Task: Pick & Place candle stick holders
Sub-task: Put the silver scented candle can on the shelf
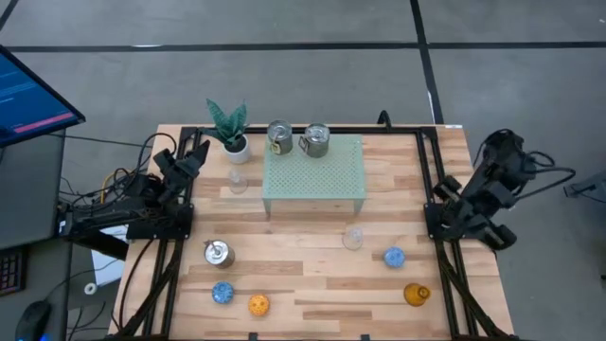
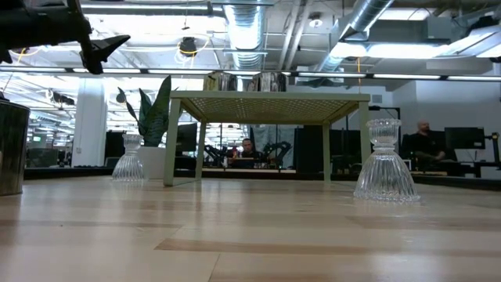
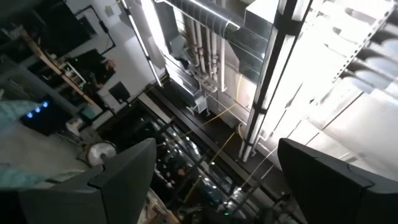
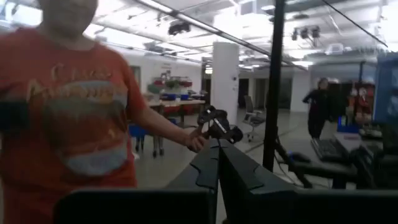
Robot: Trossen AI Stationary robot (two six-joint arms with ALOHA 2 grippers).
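shiny metal holders (image 1: 279, 136) on perforated stand (image 1: 313, 172) | ribbed glass holder (image 2: 386, 162) on wood

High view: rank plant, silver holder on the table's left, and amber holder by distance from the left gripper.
From the left gripper, at the table's back left:
1. Plant, just beside it at the back edge.
2. Silver holder, front left.
3. Amber holder, front right corner.

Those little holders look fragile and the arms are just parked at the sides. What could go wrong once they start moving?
Two silver holders stand near the back edge of the green perforated stand; a nudge might tip them off. The clear glass holder is hard to see against the wood, so a gripper could misjudge it.
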